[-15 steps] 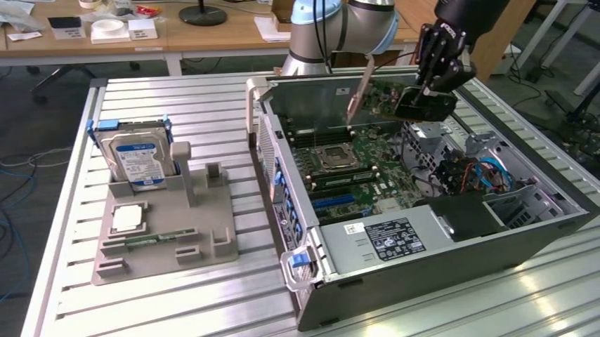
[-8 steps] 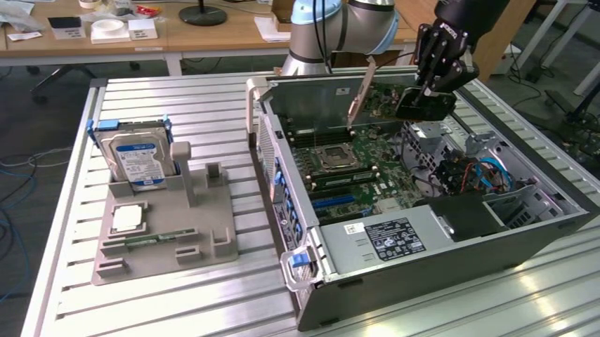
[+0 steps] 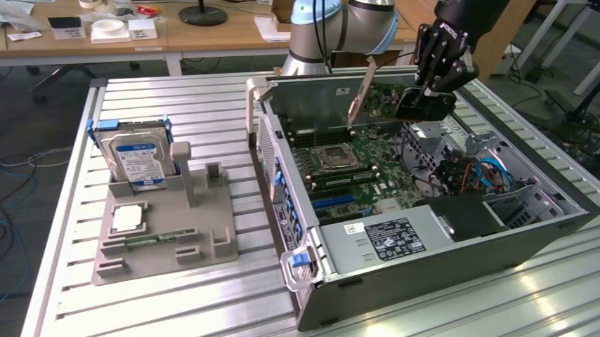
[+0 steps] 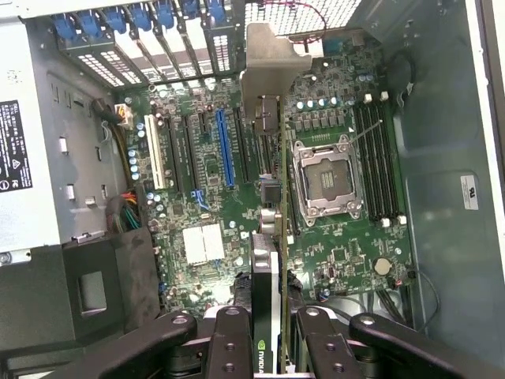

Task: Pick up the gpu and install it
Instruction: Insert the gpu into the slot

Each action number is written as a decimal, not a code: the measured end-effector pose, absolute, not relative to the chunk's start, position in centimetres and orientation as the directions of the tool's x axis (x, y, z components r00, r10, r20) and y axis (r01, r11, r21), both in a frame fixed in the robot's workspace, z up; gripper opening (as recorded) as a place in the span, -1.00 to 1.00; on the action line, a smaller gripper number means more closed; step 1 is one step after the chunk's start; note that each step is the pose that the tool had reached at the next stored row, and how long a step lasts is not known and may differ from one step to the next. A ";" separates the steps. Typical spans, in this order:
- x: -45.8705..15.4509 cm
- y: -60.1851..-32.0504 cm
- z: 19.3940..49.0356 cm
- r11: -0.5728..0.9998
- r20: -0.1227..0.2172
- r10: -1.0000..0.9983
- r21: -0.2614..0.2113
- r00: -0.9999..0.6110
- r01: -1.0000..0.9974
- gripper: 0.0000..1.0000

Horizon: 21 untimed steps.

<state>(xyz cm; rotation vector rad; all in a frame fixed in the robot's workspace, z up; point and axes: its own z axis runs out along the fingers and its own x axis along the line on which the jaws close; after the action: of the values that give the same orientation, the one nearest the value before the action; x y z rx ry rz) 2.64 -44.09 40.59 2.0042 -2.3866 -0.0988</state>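
In the exterior view, a slatted metal table (image 3: 187,98) carries the whole setup. On the exterior view's left stands a grey parts fixture (image 3: 178,253) with a hard drive (image 3: 140,160) upright in its rear slot. Beside it, an open computer case (image 3: 525,232) lies on its side with its motherboard (image 3: 347,175) facing up. Behind the table are wooden desks (image 3: 216,35) strewn with small items, and loose cables trail over the floor (image 3: 14,210) at the exterior view's left edge. The arm (image 3: 328,28) reaches in from the back, and its gripper (image 3: 426,91) is clamped on the gpu (image 3: 384,100). The card hangs above the far end of the case, clear of the board, with its silver bracket pointing toward the exterior view's left.

In the wrist view, the camera looks straight down into the case. The gpu (image 4: 274,268) appears edge-on, pinched between the black fingers (image 4: 230,347) of the gripper (image 4: 272,347). Below it lies the motherboard (image 4: 205,237), with the card lined up between a blue slot (image 4: 225,146) and the processor socket (image 4: 327,178). Its lower edge seems to be apart from the board, though this angle does not make that certain. The grey power supply (image 4: 31,158) sits along one side of the case.
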 end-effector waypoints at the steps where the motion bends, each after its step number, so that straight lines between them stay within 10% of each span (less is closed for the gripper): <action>1: 2.6 -44.1 40.6 0.172 -0.023 -0.985 0.064 -0.173 -0.983 -0.47; 21: 2.6 -43.9 40.6 0.147 -0.023 -0.989 0.064 -0.149 -0.987 -0.47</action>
<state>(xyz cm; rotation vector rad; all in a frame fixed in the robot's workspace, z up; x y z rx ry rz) 2.64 -43.92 40.59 2.0336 -2.3606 -0.0984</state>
